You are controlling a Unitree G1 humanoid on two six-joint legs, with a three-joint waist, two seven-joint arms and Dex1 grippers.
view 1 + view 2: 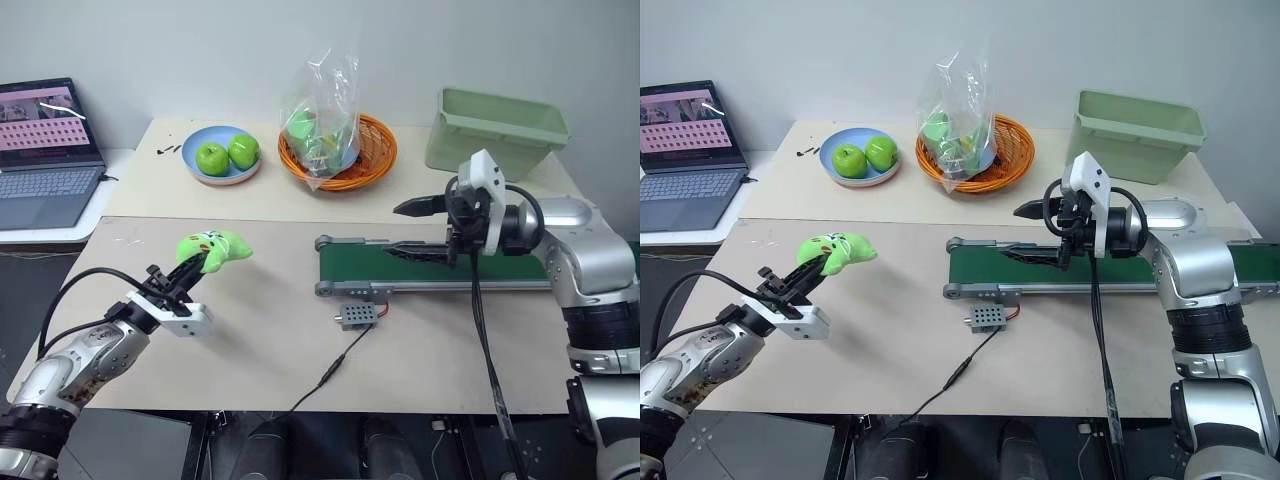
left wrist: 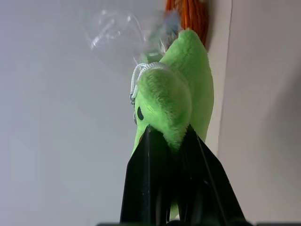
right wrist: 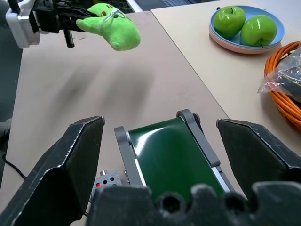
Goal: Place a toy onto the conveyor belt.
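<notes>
We see the left gripper (image 1: pixel 188 277) clenched on the toy (image 1: pixel 213 248), a lime-green plush with small dark face marks, holding it up above the beige table (image 1: pixel 250 340) on the left side of the scene. In the left wrist view the 2 black fingers (image 2: pixel 148 183) pinch one soft end of the plush, and a thin white loop of cord sits on its top. The toy is well apart from the conveyor belt (image 1: pixel 430 268), which lies flat on the table to the right, its near end roller pointing toward the toy.

The right gripper (image 1: pixel 420 230) hangs over the left end of the belt with its jaws spread wide and nothing between them; in the right wrist view its 2 fingers (image 3: pixel 70 169) flank the dark green belt surface.

A small grey box (image 1: pixel 357 316) with a black cable sits just beside the belt's front edge. At the back of the table we see a blue plate (image 1: pixel 200 140) carrying 2 green apples (image 1: pixel 212 158), an orange basket (image 1: pixel 375 160) holding a clear plastic bag (image 1: pixel 322 110) of green items, and a pale green bin (image 1: pixel 495 125). A laptop (image 1: pixel 45 150) stands open on the far left
</notes>
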